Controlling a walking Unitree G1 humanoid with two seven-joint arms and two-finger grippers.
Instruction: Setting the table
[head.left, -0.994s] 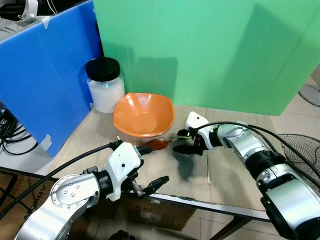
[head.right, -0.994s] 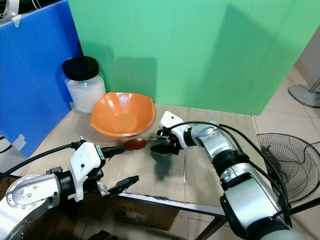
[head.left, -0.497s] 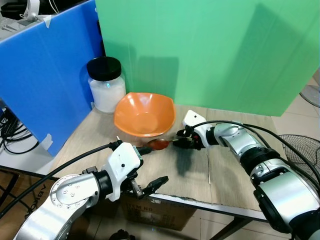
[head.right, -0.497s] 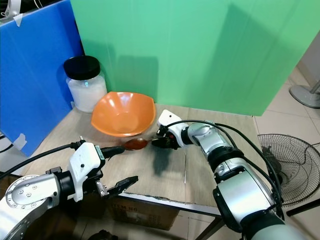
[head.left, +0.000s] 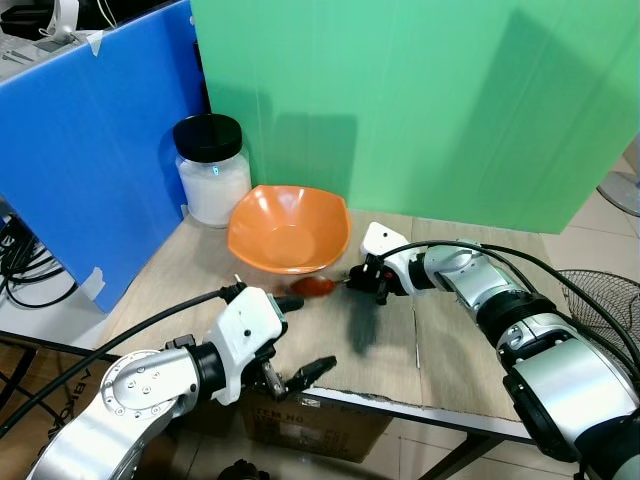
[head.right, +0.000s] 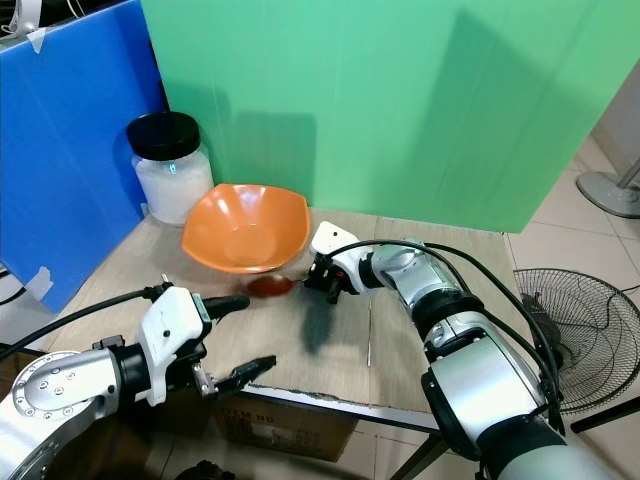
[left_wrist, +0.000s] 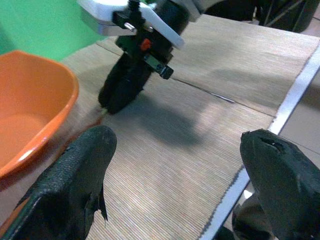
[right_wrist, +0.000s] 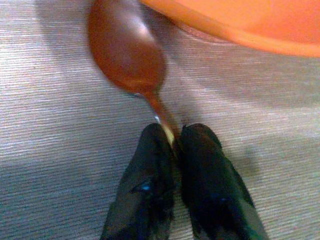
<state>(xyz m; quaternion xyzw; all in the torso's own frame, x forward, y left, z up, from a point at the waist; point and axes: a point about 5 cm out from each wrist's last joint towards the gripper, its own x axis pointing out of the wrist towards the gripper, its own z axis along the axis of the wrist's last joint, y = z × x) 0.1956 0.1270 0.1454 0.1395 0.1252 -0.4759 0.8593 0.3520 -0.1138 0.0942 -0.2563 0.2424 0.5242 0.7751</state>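
An orange bowl (head.left: 287, 229) sits on the wooden table (head.left: 450, 360) in front of the green screen. A brown spoon (head.left: 315, 285) lies just at the bowl's near rim, its bowl end pointing left. My right gripper (head.left: 368, 281) is shut on the spoon's handle, as the right wrist view shows with the spoon (right_wrist: 129, 52) held between the black fingers (right_wrist: 150, 175). My left gripper (head.left: 297, 340) hangs open over the table's near edge, left of the spoon, with nothing between its fingers (left_wrist: 75, 175).
A glass jar with a black lid (head.left: 211, 170) stands at the back left beside a blue panel (head.left: 90, 150). A cardboard box (head.left: 300, 425) sits under the table. A floor fan (head.left: 600, 300) is at the right.
My right gripper has closed on the spoon's handle and slid a little left toward the bowl. The left arm has barely moved.
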